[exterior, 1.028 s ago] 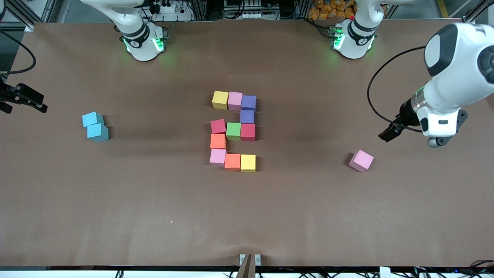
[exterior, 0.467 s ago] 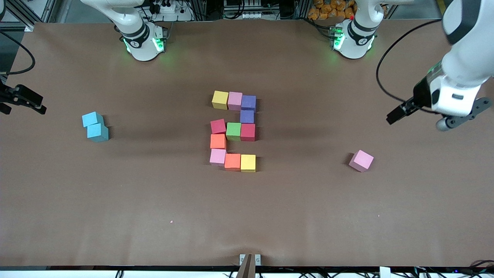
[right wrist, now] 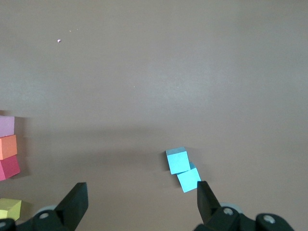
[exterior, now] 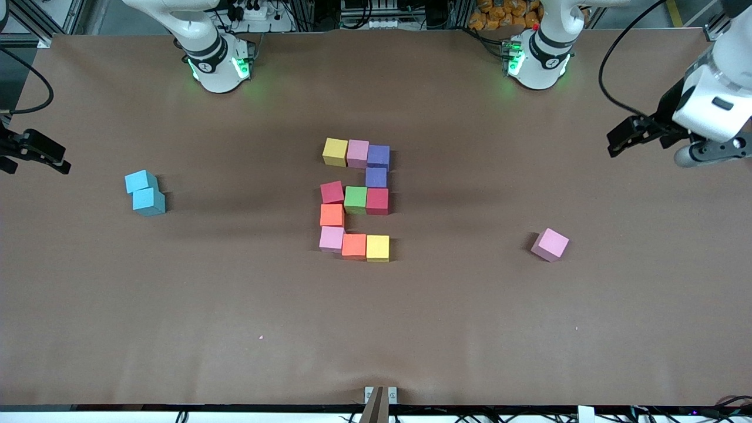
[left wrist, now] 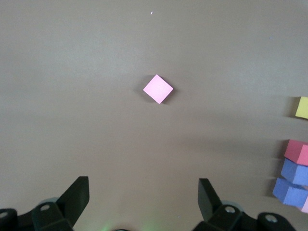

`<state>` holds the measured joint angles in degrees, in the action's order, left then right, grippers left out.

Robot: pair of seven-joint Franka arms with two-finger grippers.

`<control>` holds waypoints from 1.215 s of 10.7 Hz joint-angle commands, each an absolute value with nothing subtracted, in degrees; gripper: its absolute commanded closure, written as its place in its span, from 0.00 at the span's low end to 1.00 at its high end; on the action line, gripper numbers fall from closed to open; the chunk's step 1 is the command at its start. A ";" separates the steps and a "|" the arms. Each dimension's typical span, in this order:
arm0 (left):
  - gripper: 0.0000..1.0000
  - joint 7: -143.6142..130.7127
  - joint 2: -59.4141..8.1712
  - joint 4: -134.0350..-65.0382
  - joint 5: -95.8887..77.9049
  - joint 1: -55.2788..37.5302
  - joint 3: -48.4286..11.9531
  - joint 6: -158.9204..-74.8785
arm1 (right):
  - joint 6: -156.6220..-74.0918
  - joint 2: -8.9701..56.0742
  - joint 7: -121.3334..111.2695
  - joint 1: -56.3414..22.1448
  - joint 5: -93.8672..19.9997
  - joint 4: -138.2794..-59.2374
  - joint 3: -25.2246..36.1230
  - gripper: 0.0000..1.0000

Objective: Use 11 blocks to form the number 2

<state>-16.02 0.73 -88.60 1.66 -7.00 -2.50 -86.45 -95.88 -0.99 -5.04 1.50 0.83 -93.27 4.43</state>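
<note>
The number 2 (exterior: 355,199) lies at the table's middle, made of touching cubes: yellow, pink and purple in the row nearest the robots, a purple, then red, green, red, an orange, then pink, orange, yellow. Its edge cubes show in the left wrist view (left wrist: 297,151) and the right wrist view (right wrist: 7,146). My left gripper (exterior: 617,141) is open and empty, up in the air at the left arm's end of the table; it also shows in its wrist view (left wrist: 143,192). My right gripper (exterior: 61,164) is open and empty at the right arm's end; its wrist view shows it too (right wrist: 142,195).
A loose pink cube (exterior: 550,244) lies apart from the digit toward the left arm's end, also in the left wrist view (left wrist: 158,89). Two cyan cubes (exterior: 145,192) touch each other toward the right arm's end, also in the right wrist view (right wrist: 183,169).
My left gripper has moved away from the loose pink cube, toward the robots' side and the table's end. The cubes and the right arm have not moved.
</note>
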 commanded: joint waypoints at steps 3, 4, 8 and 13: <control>0.00 -13.80 1.32 -85.61 1.23 -6.68 -3.69 -83.32 | -94.32 -1.84 -4.04 1.05 1.23 -93.34 4.31 0.00; 0.00 -13.89 1.23 -84.47 1.40 -6.77 -3.52 -83.41 | -93.96 -1.93 -3.96 1.05 1.32 -93.17 4.31 0.00; 0.00 -8.29 1.23 -83.41 1.76 -6.86 -3.60 -85.78 | -94.92 -1.49 -3.69 1.23 0.71 -92.46 4.39 0.00; 0.00 -5.27 1.06 -83.50 0.35 -6.86 -3.43 -85.26 | -94.22 -1.67 -3.78 0.70 1.49 -91.85 4.39 0.00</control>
